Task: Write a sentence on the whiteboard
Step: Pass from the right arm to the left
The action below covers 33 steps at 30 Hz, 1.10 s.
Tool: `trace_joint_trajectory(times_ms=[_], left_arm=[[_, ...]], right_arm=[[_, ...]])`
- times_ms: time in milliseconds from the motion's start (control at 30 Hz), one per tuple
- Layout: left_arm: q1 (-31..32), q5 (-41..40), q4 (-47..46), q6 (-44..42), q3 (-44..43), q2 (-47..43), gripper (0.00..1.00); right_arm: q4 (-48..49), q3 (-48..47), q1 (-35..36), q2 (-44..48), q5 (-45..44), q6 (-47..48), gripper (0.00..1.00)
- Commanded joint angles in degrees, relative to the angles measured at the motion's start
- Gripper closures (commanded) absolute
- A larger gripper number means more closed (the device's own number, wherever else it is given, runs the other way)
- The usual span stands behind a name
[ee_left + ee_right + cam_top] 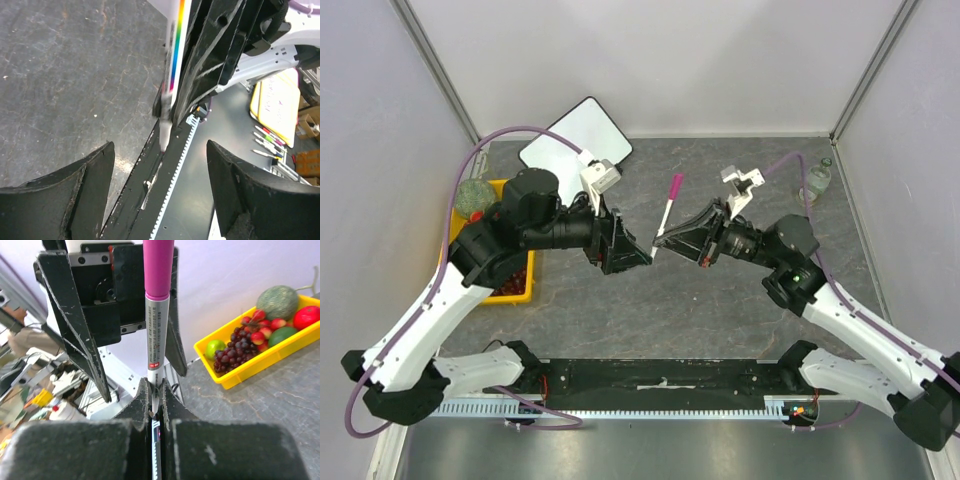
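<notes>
A marker (667, 215) with a white barrel and a pink cap stands tilted over the middle of the table. My right gripper (663, 240) is shut on its lower end. In the right wrist view the barrel (157, 330) rises from between the shut fingers (156, 390). My left gripper (640, 255) faces it, open; in the left wrist view its fingers (159, 145) stand wide apart either side of the marker's tip (163, 140), not touching it. The whiteboard (575, 140) leans at the back left corner. The sentence is not in view.
A yellow tray (516, 293) of fruit sits at the left under my left arm, also in the right wrist view (250, 371). A green melon (473, 197) lies in it. A small bottle (817, 182) stands at the back right.
</notes>
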<state>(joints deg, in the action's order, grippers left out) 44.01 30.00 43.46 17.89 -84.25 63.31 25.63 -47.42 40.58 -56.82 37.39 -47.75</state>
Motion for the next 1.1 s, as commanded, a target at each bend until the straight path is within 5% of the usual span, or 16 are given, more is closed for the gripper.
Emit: trace_joint_trajectory(times_ms=[0,367,433,533,667,733,900,933,1067], left_arm=[[0.1,-3.6,-4.6,2.2,3.0,-2.2,0.21],[0.1,5.5,-19.0,6.7,5.2,4.0,0.33],[0.1,7.0,-21.3,7.6,5.6,4.5,0.51],[0.0,8.2,-21.9,8.0,5.8,5.2,0.96],[0.0,6.7,-21.0,7.5,6.6,4.1,0.98],[0.1,5.5,-19.9,7.1,6.6,3.0,0.98],[0.0,3.4,-15.3,5.7,5.3,0.7,0.98],[0.1,3.1,-14.1,5.2,5.1,0.4,0.98],[0.1,2.9,-8.8,3.3,3.8,-0.2,0.98]], right_arm=[[6.3,4.1,-0.3,5.7,-12.4,-4.8,1.00],[10.0,6.3,-0.3,5.8,-14.7,-9.6,1.00],[10.3,6.5,-0.3,5.8,-14.7,-10.0,1.00],[9.8,6.7,-0.3,6.3,-15.4,-10.0,1.00],[5.1,4.9,-0.4,6.9,-16.1,-7.2,1.00],[1.3,3.1,-0.6,7.2,-16.5,-5.0,0.80],[-7.9,-2.0,-3.3,7.6,-15.8,1.4,0.10],[-9.6,-3.1,-4.7,7.2,-14.5,2.0,0.02],[-8.7,-6.4,-10.3,4.4,-2.2,0.6,0.02]])
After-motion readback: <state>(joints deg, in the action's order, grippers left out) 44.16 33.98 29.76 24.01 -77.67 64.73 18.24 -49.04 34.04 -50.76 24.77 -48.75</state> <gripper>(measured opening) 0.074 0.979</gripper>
